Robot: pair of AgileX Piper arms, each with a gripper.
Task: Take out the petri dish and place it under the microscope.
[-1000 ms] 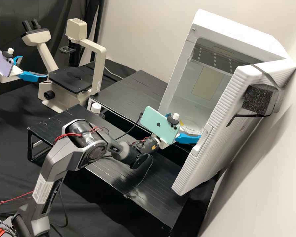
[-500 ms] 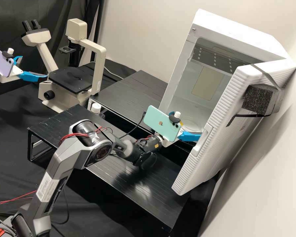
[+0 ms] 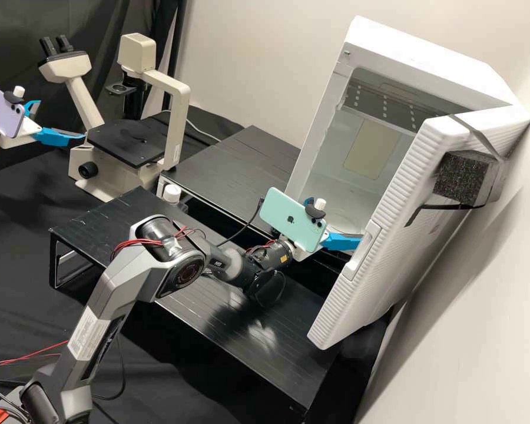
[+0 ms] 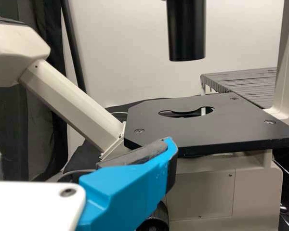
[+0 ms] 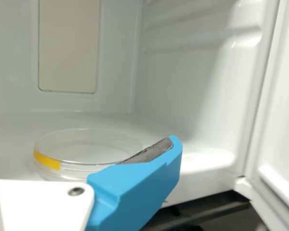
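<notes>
Right wrist view: petri dish [image 5: 84, 154], flat, is faced closely by the right tool [image 5: 81, 147], fingers spread; high view: left tool [image 3: 62, 119], likewise spread, is seen farther from the dish.

Two grippers [image 3: 61, 119], two phones [image 3: 293, 219] — one microscope [image 3: 178, 118], one petri dish [image 5: 86, 150], one white cabinet [image 3: 418, 53].

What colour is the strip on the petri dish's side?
Yellow; the strip shows best in the right wrist view.
</notes>
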